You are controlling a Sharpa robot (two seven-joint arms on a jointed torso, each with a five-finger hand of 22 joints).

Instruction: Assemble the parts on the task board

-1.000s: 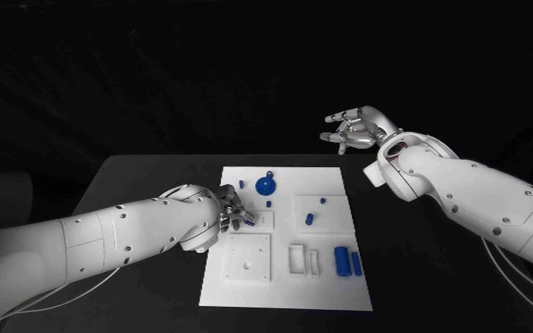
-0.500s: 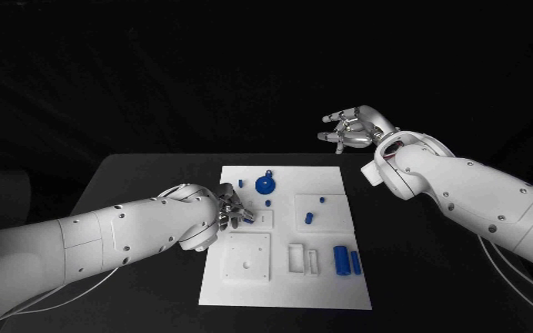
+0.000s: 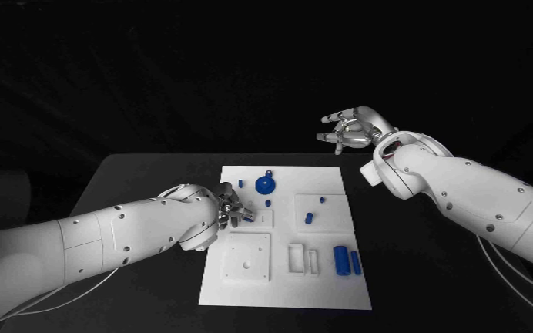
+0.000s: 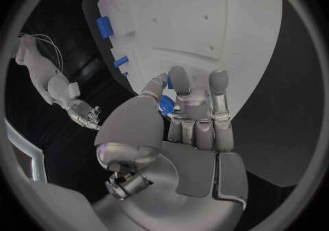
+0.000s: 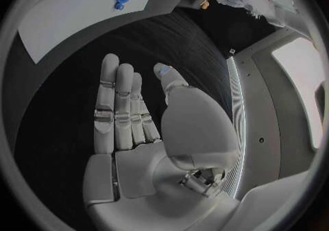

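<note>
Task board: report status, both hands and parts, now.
Left hand pinches a small blue part over the task board. Right hand open, raised off the board's far right. Nothing in the way.

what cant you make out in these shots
- Small blue part in the left hand: its shape, covered by thumb and fingers in the left wrist view, too small in the head view.
- Task board slots: which are filled, too small in the head view.
</note>
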